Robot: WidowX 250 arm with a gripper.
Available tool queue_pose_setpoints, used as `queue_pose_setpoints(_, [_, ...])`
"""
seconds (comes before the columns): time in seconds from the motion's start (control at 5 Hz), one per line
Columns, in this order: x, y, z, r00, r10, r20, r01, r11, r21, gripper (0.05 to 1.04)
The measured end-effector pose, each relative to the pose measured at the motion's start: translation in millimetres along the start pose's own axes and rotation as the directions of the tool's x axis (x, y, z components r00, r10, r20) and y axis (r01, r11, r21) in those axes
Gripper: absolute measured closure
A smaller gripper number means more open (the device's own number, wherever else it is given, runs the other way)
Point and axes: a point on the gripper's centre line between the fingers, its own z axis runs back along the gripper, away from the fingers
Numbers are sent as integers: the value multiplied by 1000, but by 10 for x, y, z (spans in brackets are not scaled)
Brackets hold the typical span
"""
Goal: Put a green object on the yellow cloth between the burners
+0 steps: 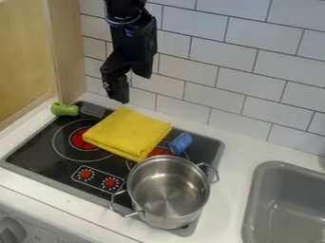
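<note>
We see the black fingers [117, 89] parted and empty. The green-handled grey slotted spatula [64, 109] lies at ten o'clock of the folded yellow cloth [127, 132]; if we grip its handle end, it may tilt and slip.

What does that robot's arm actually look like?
The arm is black all over, with chunky, angular sections. A rounded joint near the top has a thin bluish-grey band around it, with small pale marks just below. More tiny light specks dot its lower end.
</note>
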Motion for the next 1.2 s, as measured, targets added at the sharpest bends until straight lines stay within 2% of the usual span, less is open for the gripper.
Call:
queue_pose_setpoints(0.2, [11,-134,-117,1000,8,5,-8,999,-54,85])
queue_pose_setpoints(0.4, [-109,-164,-116,997,71,-39,-73,995,-65,85])
queue_pose_setpoints(0.6, [-265,-198,-113,990,136,-49,-139,988,-64,85])
queue_pose_setpoints(0.8, [-468,-231,-105,969,239,-65,-243,969,-45,85])
queue_pose_setpoints(1.2, [-860,-242,-301,918,381,-108,-389,919,-68,85])
